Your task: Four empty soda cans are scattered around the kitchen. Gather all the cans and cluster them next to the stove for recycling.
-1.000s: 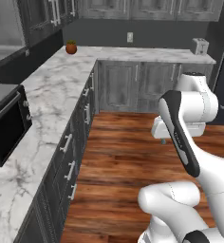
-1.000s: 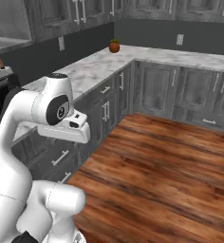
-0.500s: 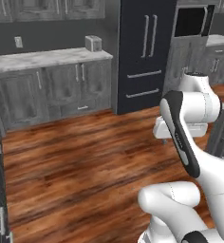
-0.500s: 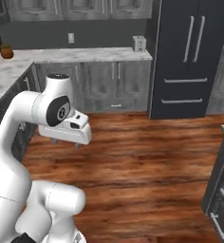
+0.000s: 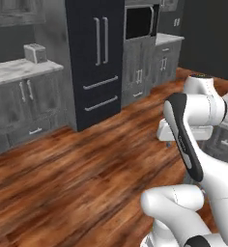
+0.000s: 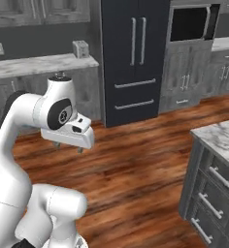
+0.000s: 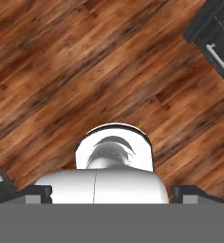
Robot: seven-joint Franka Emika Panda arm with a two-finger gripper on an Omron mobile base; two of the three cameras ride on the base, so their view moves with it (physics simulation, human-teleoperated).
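Observation:
No soda cans and no stove are in view. My gripper [image 6: 68, 147] hangs at the end of the folded white arm, pointing down at the wooden floor [image 7: 109, 71]. It stands open with nothing between its fingers. In the left base view the gripper [image 5: 182, 141] sits below the white hand, partly behind the arm's upper link.
A tall dark fridge [image 6: 133, 58] stands ahead, with a black wall oven [image 6: 189, 22] to its right. A marble counter [image 6: 39, 64] with a toaster [image 6: 80, 48] runs to the left. An island cabinet [image 6: 218, 140] with a marble top is near on the right.
The whole picture has swung: the base turned right, so the corner counter left the views and the fridge and wall oven came in. The arm's pose and the open gripper are unchanged.

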